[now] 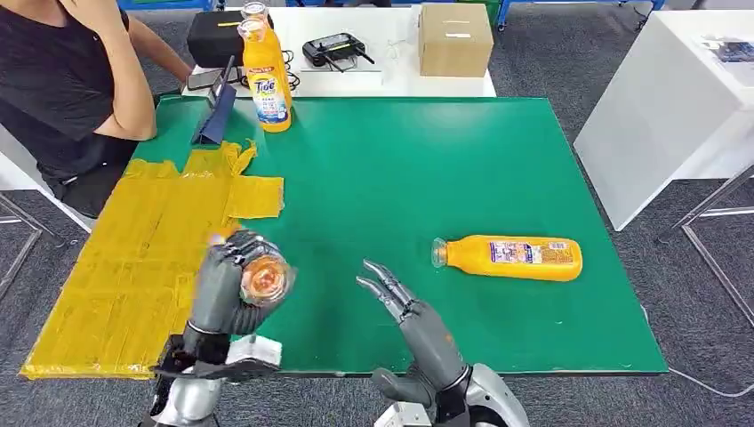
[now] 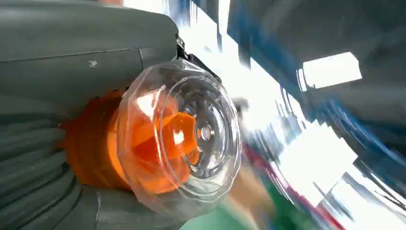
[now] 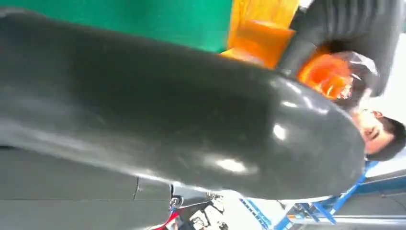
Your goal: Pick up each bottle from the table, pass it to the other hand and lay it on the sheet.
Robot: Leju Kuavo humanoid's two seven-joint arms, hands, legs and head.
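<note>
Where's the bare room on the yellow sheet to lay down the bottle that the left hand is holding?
The left hand grips the bottle at the yellow sheet's near right edge. The sheet's whole middle and near end lie bare. Its far end is crowded: person's arm, blue stand, upright bottles.

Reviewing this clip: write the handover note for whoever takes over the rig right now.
Left hand grips an orange-filled clear plastic bottle, raised beside the yellow sheet.
Right hand is open, holding nothing, above the green table.
A second orange bottle lies on its side on the table; two more stand upright at the far edge.
No bottle on the sheet yet.
Left: lay this one down, then the other three.
</note>
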